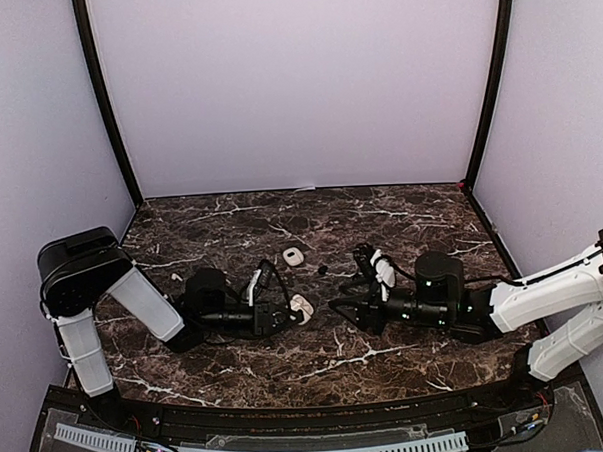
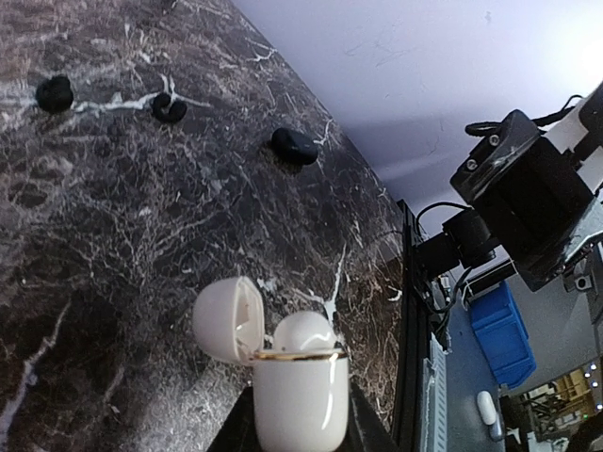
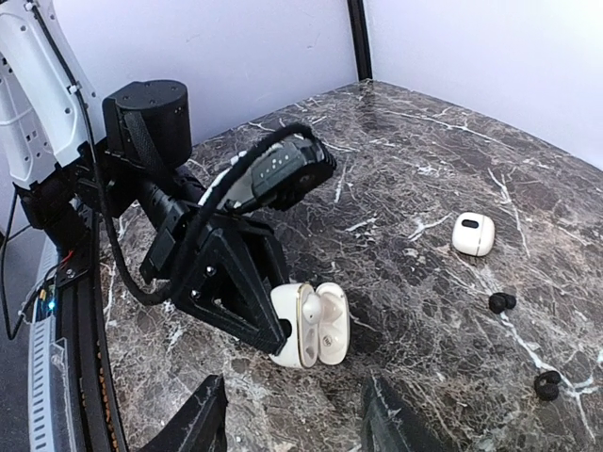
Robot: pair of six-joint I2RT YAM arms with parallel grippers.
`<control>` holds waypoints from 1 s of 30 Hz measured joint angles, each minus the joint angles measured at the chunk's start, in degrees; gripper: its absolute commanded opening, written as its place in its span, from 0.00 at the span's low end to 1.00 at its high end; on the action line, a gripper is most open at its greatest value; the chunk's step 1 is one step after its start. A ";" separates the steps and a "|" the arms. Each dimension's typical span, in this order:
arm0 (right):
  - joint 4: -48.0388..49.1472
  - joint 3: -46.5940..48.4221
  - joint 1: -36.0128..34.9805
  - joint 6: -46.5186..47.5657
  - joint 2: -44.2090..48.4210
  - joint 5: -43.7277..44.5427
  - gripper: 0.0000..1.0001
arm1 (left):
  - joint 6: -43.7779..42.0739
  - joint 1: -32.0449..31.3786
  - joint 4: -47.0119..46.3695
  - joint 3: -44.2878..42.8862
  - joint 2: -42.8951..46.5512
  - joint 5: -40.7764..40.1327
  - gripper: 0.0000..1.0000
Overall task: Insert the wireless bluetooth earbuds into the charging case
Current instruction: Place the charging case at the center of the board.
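My left gripper (image 1: 285, 315) is shut on the lower body of a white charging case (image 1: 301, 308) (image 2: 301, 400) (image 3: 285, 347). The case's lid (image 2: 229, 318) is swung open. One white earbud (image 2: 303, 331) (image 3: 312, 309) sits in the case, its rounded top showing above the gold rim. Two small black earbuds (image 3: 502, 302) (image 3: 547, 383) lie loose on the marble beyond the case; the left wrist view shows them as dark lumps (image 2: 170, 107) (image 2: 55, 92). My right gripper (image 1: 343, 306) (image 3: 297, 424) is open just right of the case, nothing between its fingers.
A second small white case (image 1: 293, 256) (image 3: 473, 234) lies shut farther back on the marble table (image 1: 411, 216). A larger black lump (image 2: 295, 144) rests near the table's right side. Walls enclose the back and sides.
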State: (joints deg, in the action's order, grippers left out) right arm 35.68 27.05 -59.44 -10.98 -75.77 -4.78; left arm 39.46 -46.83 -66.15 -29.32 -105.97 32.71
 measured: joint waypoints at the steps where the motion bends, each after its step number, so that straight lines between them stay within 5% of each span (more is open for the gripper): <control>1: -0.22 -0.09 0.00 0.00 0.24 0.70 0.48 | 0.92 0.02 0.00 -0.59 -1.20 0.57 0.08; 6: -0.76 -1.60 0.04 -0.26 1.84 2.51 0.48 | 3.78 0.00 4.33 -4.28 -4.24 2.32 0.17; 9: -1.07 -2.64 0.17 -0.52 2.71 3.32 0.48 | 4.72 0.02 9.01 -6.47 -5.05 2.43 0.31; 12: -1.09 -3.34 0.22 -0.79 3.32 3.74 0.48 | 5.51 0.17 13.35 -6.99 -5.07 2.67 0.55; 14: -1.07 -3.74 0.22 -1.09 3.65 3.89 0.48 | 6.56 0.44 15.37 -6.95 -5.09 3.19 0.94; 15: -1.07 -3.89 0.22 -1.14 3.80 3.98 0.48 | 6.43 0.52 15.74 -7.10 -4.81 3.78 0.98; 22: -1.07 -4.70 0.24 -1.27 5.44 4.39 0.48 | 4.11 0.98 28.68 -7.48 3.93 -0.98 0.99; 30: -1.01 -4.96 0.28 -0.37 7.54 4.66 0.48 | -4.24 9.03 63.80 -10.51 20.15 -25.18 0.99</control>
State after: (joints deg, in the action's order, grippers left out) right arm 34.68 22.09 -59.16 -11.35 -68.23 -0.12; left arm 35.22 -37.80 -2.35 -39.83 -85.82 7.53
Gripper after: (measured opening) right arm 0.476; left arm 0.991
